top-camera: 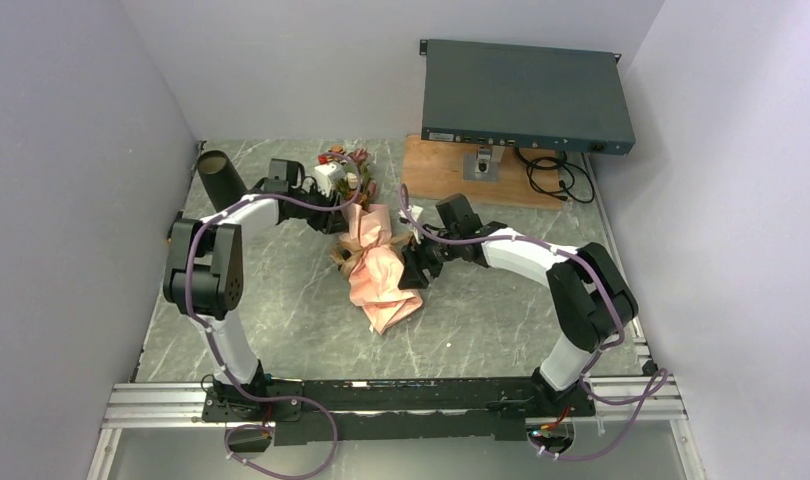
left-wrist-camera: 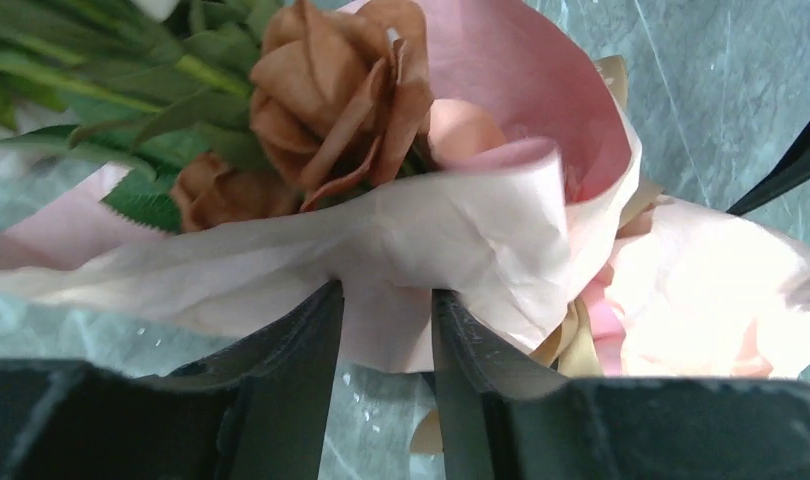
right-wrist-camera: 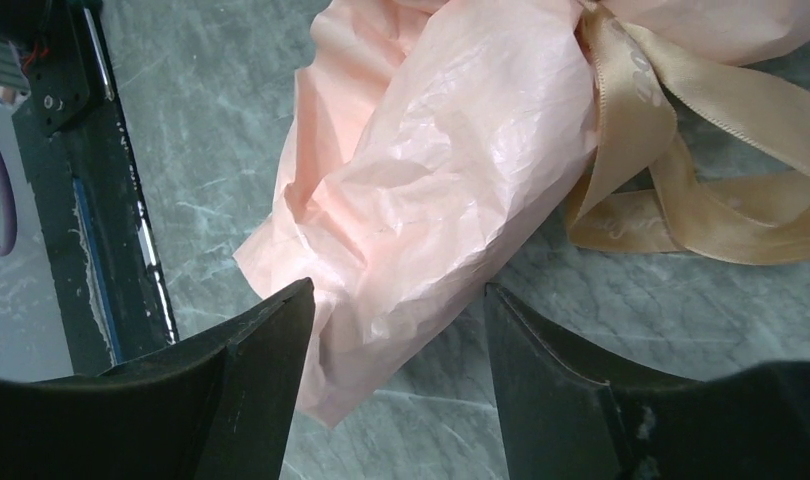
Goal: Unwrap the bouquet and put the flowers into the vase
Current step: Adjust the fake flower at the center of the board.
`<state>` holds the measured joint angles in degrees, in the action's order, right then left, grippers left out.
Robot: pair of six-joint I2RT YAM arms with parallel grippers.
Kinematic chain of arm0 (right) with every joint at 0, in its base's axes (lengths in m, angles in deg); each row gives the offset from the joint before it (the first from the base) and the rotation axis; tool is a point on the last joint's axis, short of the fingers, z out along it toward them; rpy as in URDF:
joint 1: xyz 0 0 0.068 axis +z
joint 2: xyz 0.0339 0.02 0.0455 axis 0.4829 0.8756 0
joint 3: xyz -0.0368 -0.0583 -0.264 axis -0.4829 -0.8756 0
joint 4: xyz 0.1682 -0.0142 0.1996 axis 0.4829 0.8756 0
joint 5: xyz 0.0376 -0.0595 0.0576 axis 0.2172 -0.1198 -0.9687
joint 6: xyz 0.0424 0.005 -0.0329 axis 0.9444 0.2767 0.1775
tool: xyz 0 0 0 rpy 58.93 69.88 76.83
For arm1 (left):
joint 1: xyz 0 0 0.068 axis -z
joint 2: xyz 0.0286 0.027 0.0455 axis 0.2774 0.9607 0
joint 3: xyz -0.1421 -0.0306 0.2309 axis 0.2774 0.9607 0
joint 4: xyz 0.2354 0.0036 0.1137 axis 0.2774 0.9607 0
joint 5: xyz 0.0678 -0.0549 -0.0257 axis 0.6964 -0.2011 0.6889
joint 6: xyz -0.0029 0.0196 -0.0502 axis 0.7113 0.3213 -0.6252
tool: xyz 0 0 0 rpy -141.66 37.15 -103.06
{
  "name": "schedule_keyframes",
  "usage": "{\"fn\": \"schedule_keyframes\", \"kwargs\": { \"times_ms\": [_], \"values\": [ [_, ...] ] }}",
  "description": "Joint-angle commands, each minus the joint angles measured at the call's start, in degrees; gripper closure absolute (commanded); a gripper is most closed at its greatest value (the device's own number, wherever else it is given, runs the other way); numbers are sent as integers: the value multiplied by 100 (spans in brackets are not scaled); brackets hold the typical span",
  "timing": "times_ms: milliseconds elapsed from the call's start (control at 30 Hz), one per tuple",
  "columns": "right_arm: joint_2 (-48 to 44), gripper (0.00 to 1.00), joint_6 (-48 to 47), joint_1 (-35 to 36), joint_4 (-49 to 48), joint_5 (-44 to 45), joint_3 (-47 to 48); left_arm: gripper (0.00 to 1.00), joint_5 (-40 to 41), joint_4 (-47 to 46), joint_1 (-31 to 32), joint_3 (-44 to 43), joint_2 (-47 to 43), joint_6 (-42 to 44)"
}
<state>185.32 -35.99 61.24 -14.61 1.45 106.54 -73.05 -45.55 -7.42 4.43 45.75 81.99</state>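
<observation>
Flowers [left-wrist-camera: 331,90] in pink paper wrap [left-wrist-camera: 461,230]; vase [top-camera: 221,178] stands far left, contents unclear

Blk/wht arms [top-camera: 521,252] — purple cables [top-camera: 311,204]

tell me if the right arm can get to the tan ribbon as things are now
Probably yes. The tan ribbon lies uncovered on the table just beside the open right hand. The paper-wrapped end of the bouquet sits between its fingers, so the hand would have to shift sideways first.
</observation>
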Motion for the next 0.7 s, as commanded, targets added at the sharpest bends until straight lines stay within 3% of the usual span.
{"fn": "schedule_keyframes", "kwargs": {
  "times_ms": [0,133,367,433,667],
  "values": [
    [-419,33,-498,-93,480,81,367,54,-238,-261,-328,306,-937,-52],
    [-737,32,-594,-231,720,174,466,51,-432,488,-760,807,-2000,769],
    [-516,32,-547,-303,817,608,851,50,-968,1993,-795,1957,-3263,3499],
    [-298,32,-482,-300,855,698,999,50,-1015,1939,-600,2208,-3349,3705],
    [279,29,-424,-300,954,943,1431,52,-251,1019,488,2221,-2659,3177]
  ]
}}
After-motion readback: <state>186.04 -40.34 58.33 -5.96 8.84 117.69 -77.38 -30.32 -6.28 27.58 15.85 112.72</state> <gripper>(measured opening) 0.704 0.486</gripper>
